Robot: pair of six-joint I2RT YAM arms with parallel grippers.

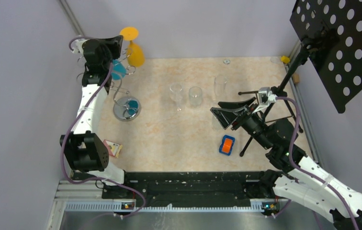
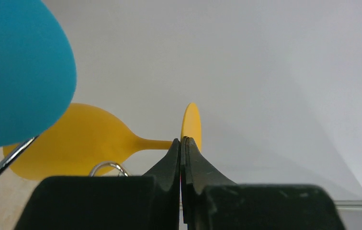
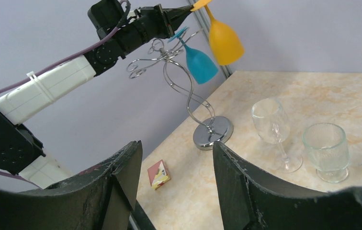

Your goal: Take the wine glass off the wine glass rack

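At ten o'clock on the table, up against the left wall, the left gripper (image 2: 181, 142) has its fingers pressed tight together on the edge of the yellow wine glass's (image 3: 224, 40) foot. The glass hangs bowl-down and tilted from that pinch, with its foot above the curled arms of the wine glass rack (image 3: 212, 133). The blue wine glass (image 3: 199, 62) hangs on the rack just beside it. At three o'clock the right gripper (image 3: 175, 144) hovers over the table with its fingers well apart, holding and touching nothing.

From the left wrist the pinch itself is hard to read: the black fingers cover the point where stem meets foot. A blurred blue shape fills that view's upper left corner and is cut off by the edge; we cannot tell which part of the blue glass it is. From the right wrist a third clear glass is cut off at the right edge.

We see a beige marbled table (image 1: 169, 143) enclosed by pale grey walls. Three clear glasses (image 1: 195, 96) stand in a row near its middle. An orange and blue block (image 1: 226, 144) lies toward five o'clock, and a small printed packet (image 1: 113, 148) toward eight. A black tripod stand (image 1: 290, 67) at two o'clock carries a perforated black board (image 1: 342, 43).
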